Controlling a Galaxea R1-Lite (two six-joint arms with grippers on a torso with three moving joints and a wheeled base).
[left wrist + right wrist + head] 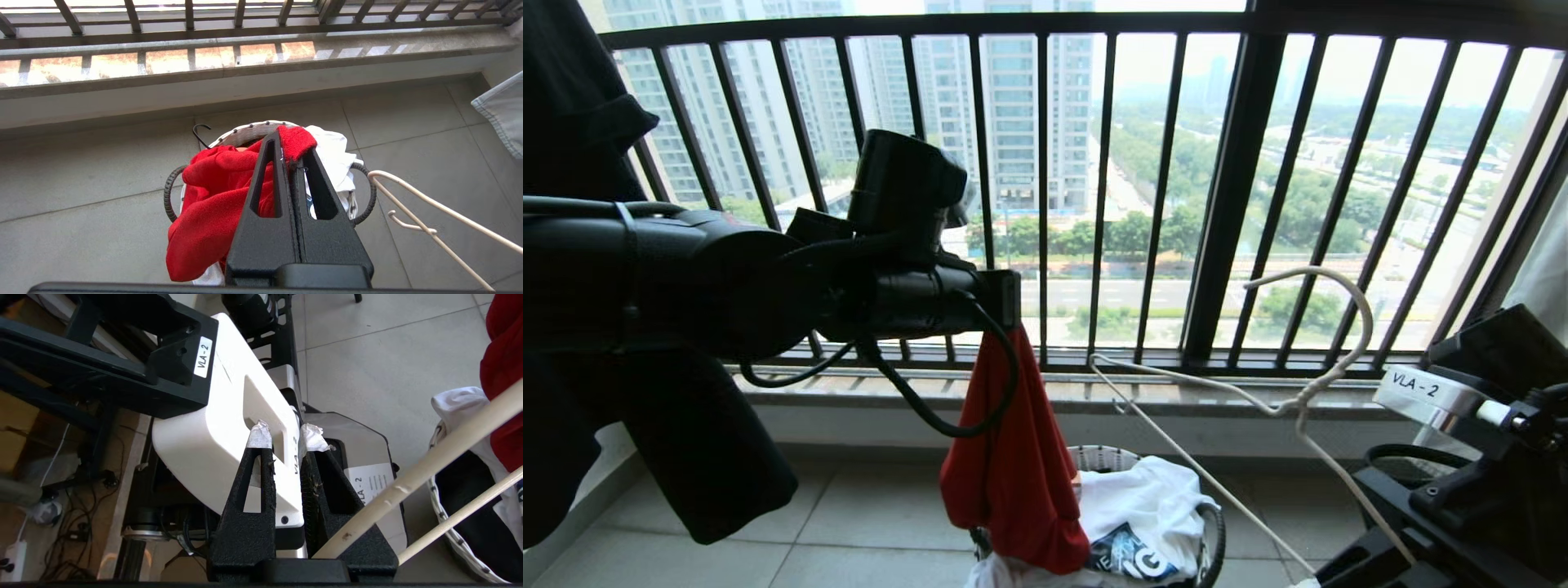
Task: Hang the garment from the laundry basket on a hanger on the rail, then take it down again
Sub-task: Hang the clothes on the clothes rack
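Left claw (292,159) is clamped on the garment (1013,465), dangling over the laundry basket (245,132); right claw (286,437) holds the hanger (1307,392) off to its right.

White tag on right arm (1414,386): "VLA - 2", black letters, seen in the head view
White sticker on black bracket (202,357): "VLA - 2", running lengthwise, seen in the right wrist view
Side of white housing (295,456): "VLA - 2" in black, partly hidden behind the right end effector's fingers
Paper sheet on grey base (369,482): "- 2" can be read along its edge; the start is covered, and the smaller lines beneath are too small to read
White printed shirt in the basket (1137,557): large white letters on a dark patch, seemingly "IG"; the rest is folded out of sight
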